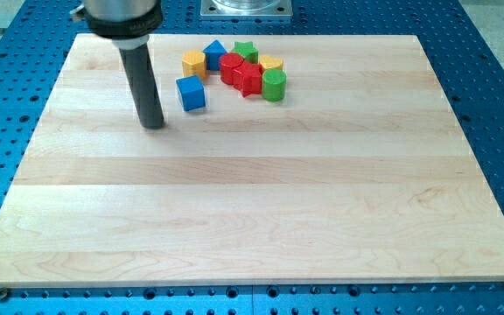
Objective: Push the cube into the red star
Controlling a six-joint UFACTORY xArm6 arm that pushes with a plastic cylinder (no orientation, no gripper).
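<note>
A blue cube (191,93) sits alone on the wooden board (252,192), near the view's top left. The red star (249,79) lies to its right in a tight cluster, with a gap between it and the cube. My tip (153,124) rests on the board just left of and slightly below the blue cube, a short gap apart, not touching it.
The cluster also holds a red cylinder-like block (230,66), a yellow block (193,62), a blue triangular block (214,52), a green star (246,51), a yellow block (271,63) and a green cylinder (274,85). A blue perforated table surrounds the board.
</note>
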